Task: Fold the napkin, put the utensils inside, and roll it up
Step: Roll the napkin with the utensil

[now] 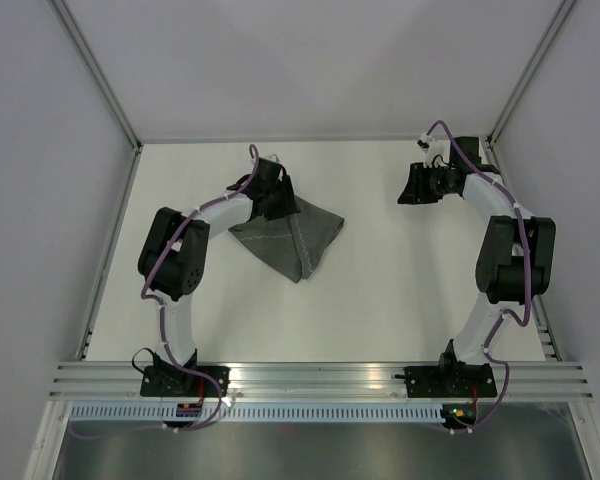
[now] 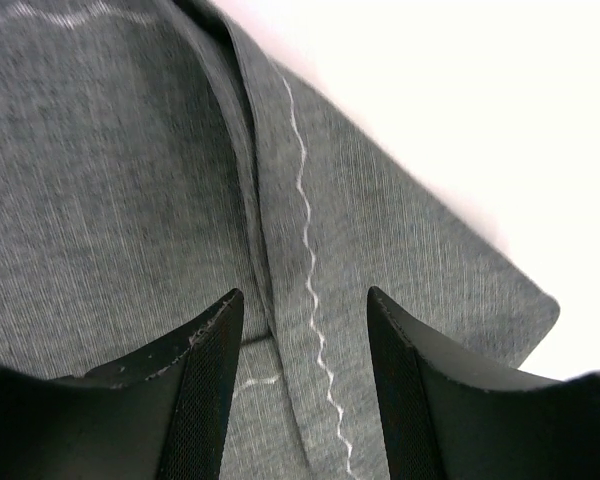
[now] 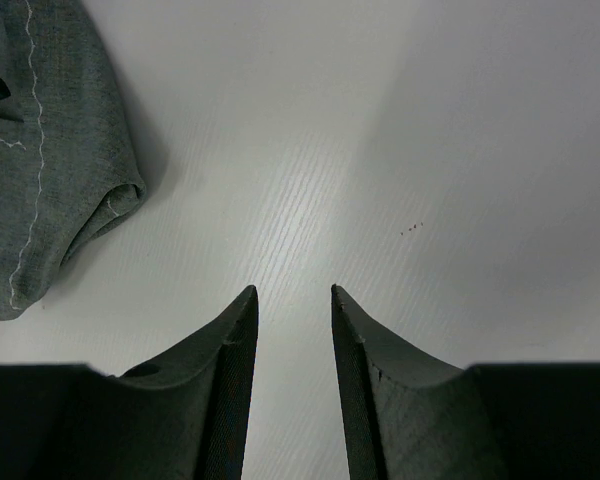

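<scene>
The dark grey napkin [image 1: 290,240] lies bunched and partly folded on the white table, left of centre. My left gripper [image 1: 280,203] hovers over its far left part, open. In the left wrist view the open left gripper [image 2: 305,300] straddles a raised fold [image 2: 270,300] with a wavy light stitch line [image 2: 305,230]; nothing is clamped. My right gripper [image 1: 417,186] is at the far right, apart from the cloth. The right wrist view shows the right gripper [image 3: 294,292] open over bare table, with the napkin [image 3: 50,150] at the upper left. No utensils are in view.
The white table [image 1: 380,300] is bounded by metal frame posts [image 1: 105,250] at left and right and a back wall. An aluminium rail [image 1: 320,378] runs along the near edge, where both arm bases are bolted.
</scene>
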`<state>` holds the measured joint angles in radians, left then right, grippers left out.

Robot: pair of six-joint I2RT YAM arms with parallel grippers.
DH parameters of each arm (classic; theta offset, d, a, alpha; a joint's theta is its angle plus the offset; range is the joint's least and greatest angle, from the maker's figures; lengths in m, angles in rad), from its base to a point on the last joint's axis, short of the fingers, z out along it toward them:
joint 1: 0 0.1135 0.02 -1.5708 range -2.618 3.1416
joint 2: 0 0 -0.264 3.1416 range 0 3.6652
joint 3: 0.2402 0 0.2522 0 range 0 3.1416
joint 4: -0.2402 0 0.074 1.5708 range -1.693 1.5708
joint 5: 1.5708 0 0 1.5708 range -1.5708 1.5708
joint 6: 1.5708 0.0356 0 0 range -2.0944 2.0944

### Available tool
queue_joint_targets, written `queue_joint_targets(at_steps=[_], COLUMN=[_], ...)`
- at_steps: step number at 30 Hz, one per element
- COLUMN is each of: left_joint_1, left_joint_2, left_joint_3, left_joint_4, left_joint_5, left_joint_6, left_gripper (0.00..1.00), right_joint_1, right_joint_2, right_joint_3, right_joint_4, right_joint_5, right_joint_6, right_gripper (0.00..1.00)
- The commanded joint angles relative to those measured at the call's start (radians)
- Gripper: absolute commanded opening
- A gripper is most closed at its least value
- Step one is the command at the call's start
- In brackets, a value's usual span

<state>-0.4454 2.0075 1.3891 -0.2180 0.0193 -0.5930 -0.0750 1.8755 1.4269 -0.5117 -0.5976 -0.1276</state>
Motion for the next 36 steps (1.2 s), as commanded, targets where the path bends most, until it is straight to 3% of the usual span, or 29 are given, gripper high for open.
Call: queue_joint_targets(at_steps=[1,14,28,36], left_joint_1=[0.02,0.051,0.073,0.082], left_joint_2=[0.03,0.12,0.158,0.181], left_joint_3=[0.056,0.145,0.218,0.255], left_joint_4=[0.06,0.06,0.019,0.003], left_joint_5=[0.057,0.076,0.071,0.087], left_joint_6=[-0.064,-0.103,-0.073,-0.062], left_gripper=[0.58,0.51,0.2,0.14], right_joint_1=[-0.003,-0.005,-0.008,-0.011], right_joint_2=[-0.042,-0.042,-0.039,-0.036], right_joint_3=[0.006,0.012,0.017,0.02], right_joint_4=[0.009,0.002,0.002,-0.001], right_joint_5=[-0.016,-0.007,-0.001,-0.002], right_joint_6=[0.002,-0.004,-0.004,-0.004], right_gripper=[0.41,0.41,0.41,0.4])
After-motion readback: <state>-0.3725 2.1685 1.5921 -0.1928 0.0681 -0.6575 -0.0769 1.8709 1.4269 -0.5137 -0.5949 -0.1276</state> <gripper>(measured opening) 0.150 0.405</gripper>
